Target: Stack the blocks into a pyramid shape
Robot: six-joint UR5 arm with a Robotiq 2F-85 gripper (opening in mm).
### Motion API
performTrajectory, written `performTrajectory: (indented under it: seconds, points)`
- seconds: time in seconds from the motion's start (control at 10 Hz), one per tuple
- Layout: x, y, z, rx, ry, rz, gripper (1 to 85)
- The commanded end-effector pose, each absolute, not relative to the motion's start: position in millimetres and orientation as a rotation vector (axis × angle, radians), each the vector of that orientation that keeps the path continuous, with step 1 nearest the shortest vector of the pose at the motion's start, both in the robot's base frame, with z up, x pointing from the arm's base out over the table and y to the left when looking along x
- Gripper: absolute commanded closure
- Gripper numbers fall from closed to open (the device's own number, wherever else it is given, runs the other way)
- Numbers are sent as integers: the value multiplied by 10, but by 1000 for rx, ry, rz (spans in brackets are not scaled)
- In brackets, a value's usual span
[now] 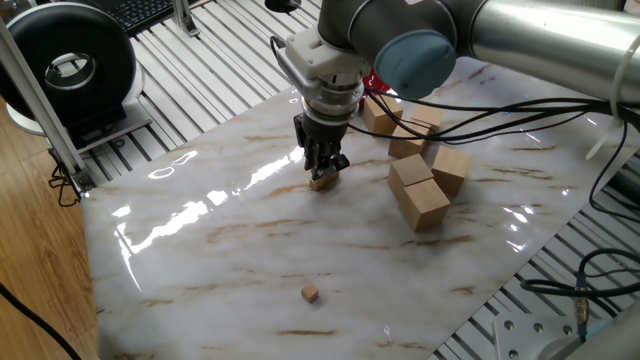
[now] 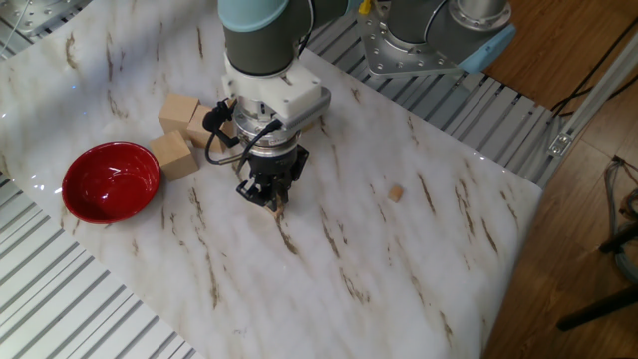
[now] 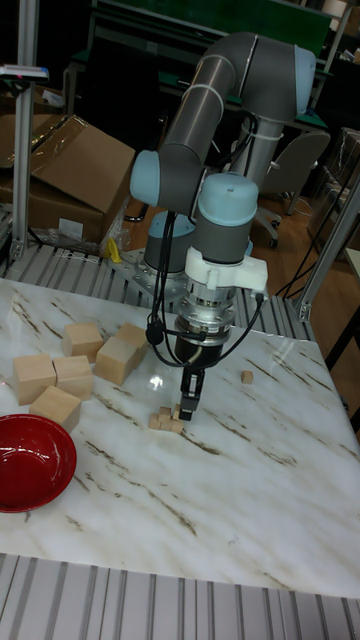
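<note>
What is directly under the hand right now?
Under the hand sits a small pile of tiny tan cubes, one raised on the others in the tall view. The fingers hide part of it, so the cube count and any grip are unclear. A lone cube lies apart.

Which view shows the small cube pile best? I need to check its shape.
The tall fixed view: the cube pile shows stepped beside the gripper. One fixed view shows only part of it under the fingers; in the other fixed view the gripper nearly hides it.

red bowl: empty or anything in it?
Empty. The red bowl shows only a bare glossy inside in the other fixed view, and the tall fixed view agrees; no cubes in it.
</note>
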State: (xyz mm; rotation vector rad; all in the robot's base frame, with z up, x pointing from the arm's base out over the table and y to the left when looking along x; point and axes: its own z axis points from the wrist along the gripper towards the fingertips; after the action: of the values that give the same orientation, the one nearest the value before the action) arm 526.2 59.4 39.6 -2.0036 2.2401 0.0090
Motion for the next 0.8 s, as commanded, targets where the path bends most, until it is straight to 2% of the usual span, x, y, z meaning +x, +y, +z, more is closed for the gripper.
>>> performTrajectory:
  seconds: [0.0,0.7]
  points:
    - [5263,616,357,-1982,2236,23,847]
    - [5257,594,331,-1989,2230,14,847]
